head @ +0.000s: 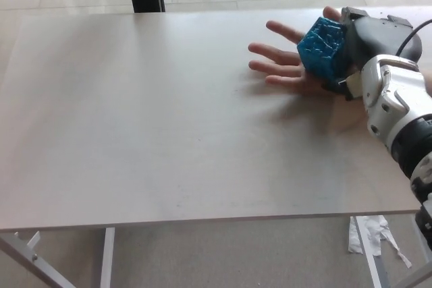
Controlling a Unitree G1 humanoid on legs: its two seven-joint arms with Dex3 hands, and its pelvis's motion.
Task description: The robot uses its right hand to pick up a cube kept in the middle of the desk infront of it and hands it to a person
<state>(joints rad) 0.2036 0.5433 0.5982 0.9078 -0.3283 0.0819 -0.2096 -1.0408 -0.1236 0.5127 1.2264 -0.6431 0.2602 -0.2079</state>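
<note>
We see bright, even daylight over the pale desk (169, 119), a soft shadow just below the person's fingers (273, 65), and mild overall softness.

The cube (325, 48) is bright teal-blue with a ridged, maze-like pattern on its faces. The robot hand (361, 42) letting go of it is dark grey to black, and the forearm (398, 109) behind it is white with black joints. The desk (155, 112) is pale grey-white, faintly streaked. The floor (236, 254) below is beige-grey
</note>
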